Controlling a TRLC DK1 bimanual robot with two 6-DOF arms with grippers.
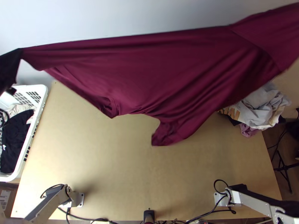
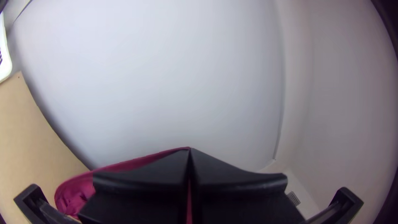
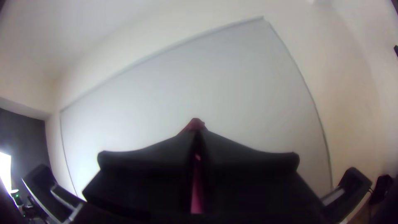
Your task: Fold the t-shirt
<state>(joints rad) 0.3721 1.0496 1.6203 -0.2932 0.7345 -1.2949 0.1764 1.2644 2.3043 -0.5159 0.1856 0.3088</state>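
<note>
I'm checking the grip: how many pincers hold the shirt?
2. The left pincer holds the shirt near the top view's left edge; the right pincer holds its opposite end.

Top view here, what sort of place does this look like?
Probably a robot laundry-folding workstation: two silver-grey jointed robot arms, a white slotted plastic basket holding clothes, and a maroon fabric t-shirt stretched out in the air.

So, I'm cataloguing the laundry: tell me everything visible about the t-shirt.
The burgundy t-shirt looks like plain, smooth, thin knit. It hangs stretched above the table, its upper edge nearly straight, with slanting folds and a sleeve-like flap dangling below. The left gripper and right gripper pinch it in shut jaws.
</note>
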